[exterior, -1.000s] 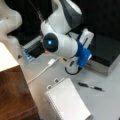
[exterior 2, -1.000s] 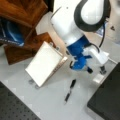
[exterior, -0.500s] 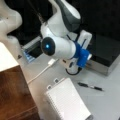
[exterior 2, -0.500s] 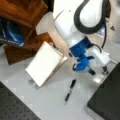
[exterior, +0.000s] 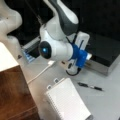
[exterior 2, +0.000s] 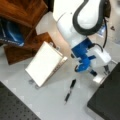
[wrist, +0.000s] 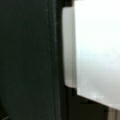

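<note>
A black pen (exterior 2: 69, 90) lies flat on the grey table, beside the white notepad (exterior 2: 45, 63).

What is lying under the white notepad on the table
The white notepad rests on the grey table, one end near the wooden block. Metal clips show at its edge. Whatever lies under it is covered. The pen lies apart.

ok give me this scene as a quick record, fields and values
gripper: low over the table by the black box, seen in both front views
nearest thing: black box, beside the gripper
pen: lies flat on the table, apart from the gripper, between notepad and box
notepad: white, spiral-bound, flat on the table, next to the wood block
wood block: brown, at a front view's left
cable: white, runs across the table
table: pale grey
</note>
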### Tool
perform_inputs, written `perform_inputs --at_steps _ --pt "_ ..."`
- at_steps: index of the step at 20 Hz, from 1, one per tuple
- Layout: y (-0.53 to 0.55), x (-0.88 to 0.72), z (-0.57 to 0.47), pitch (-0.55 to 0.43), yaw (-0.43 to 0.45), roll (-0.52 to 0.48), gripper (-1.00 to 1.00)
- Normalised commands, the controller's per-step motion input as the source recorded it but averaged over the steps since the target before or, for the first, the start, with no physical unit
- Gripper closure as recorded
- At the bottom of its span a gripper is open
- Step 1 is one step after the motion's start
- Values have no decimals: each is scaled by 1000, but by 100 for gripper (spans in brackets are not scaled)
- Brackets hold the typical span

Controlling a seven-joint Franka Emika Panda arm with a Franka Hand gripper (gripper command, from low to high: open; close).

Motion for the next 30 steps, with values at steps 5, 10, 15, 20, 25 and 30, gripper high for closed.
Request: perform_inputs --at_steps 5,10,15,20,25,30 --pt "115 -52 -184 -162 -225 84 -100" --pt "14 7 -137 -150 -157 111 -100" --pt "-56 33 -109 -135 -86 112 100" --pt "-54 50 -92 -86 -46 89 100" --pt "-42 71 -91 -97 -61 100 100" --pt "-44 92 -113 -105 -73 96 100"
